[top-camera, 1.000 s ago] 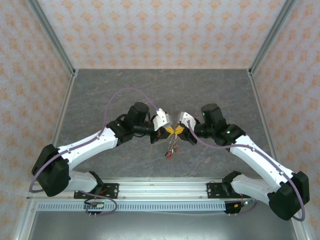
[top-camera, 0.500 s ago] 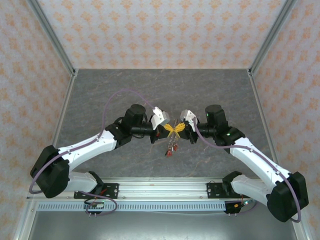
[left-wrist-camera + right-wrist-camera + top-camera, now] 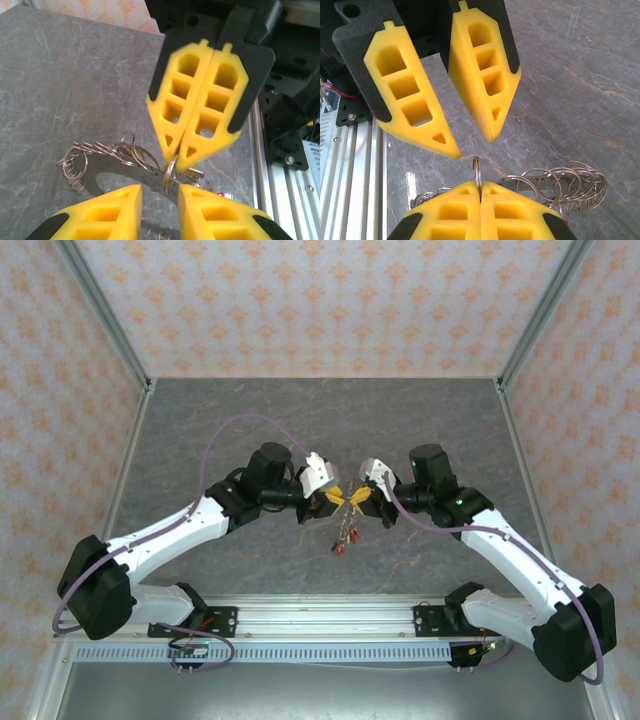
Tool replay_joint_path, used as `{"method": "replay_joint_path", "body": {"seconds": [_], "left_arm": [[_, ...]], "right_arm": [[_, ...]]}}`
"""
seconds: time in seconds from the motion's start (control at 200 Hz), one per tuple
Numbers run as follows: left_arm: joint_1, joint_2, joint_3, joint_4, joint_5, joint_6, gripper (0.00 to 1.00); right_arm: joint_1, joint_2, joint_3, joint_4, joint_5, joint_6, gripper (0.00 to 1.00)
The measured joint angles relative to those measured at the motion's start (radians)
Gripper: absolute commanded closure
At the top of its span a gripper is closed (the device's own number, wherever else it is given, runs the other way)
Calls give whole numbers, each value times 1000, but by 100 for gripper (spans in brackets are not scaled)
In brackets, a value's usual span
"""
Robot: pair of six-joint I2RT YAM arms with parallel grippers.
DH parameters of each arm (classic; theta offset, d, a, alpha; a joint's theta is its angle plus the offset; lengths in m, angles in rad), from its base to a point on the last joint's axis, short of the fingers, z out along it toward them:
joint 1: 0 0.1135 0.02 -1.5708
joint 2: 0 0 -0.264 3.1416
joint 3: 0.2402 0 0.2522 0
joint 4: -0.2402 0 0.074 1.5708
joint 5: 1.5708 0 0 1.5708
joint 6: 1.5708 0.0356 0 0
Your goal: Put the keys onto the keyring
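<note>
The keyring point(image 3: 145, 179), a flat grey band, hangs between the two grippers above the table. Several thin wire split rings point(image 3: 570, 180) are threaded on it. My right gripper point(image 3: 480, 186) is shut on one small split ring point(image 3: 477, 170) that stands upright out of its fingertips. My left gripper point(image 3: 160, 192) is open, its fingertips on either side of that ring point(image 3: 168, 175) and apart from it. In the top view the left gripper point(image 3: 333, 496) and right gripper point(image 3: 356, 498) face each other. The keys point(image 3: 343, 538), some with red heads, dangle below them.
The grey marbled table point(image 3: 250, 420) stretches behind and to both sides of the arms. Patterned walls enclose it on three sides. The aluminium rail point(image 3: 320, 615) with the arm bases runs along the near edge.
The yellow fingertips met over the ring before. Now a small gap shows between the grippers, with the left one drawn back and open. The keys still hang below.
</note>
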Motion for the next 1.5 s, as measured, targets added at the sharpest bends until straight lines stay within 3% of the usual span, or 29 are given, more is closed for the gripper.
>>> {"method": "replay_joint_path", "body": {"seconds": [0.155, 0.23, 0.711, 1.031, 1.496], "left_arm": [[0, 17, 35, -57, 2, 40, 73], [-2, 28, 40, -64, 4, 51, 68], [-13, 56, 52, -82, 8, 59, 72], [-16, 57, 53, -83, 16, 64, 100], [13, 55, -29, 47, 63, -47, 100]], "right_arm": [[28, 16, 57, -66, 41, -50, 99], [39, 21, 67, -91, 56, -68, 99], [51, 35, 83, -142, 71, -116, 99], [52, 35, 83, -120, 74, -111, 97], [53, -18, -1, -6, 109, -52, 85]]}}
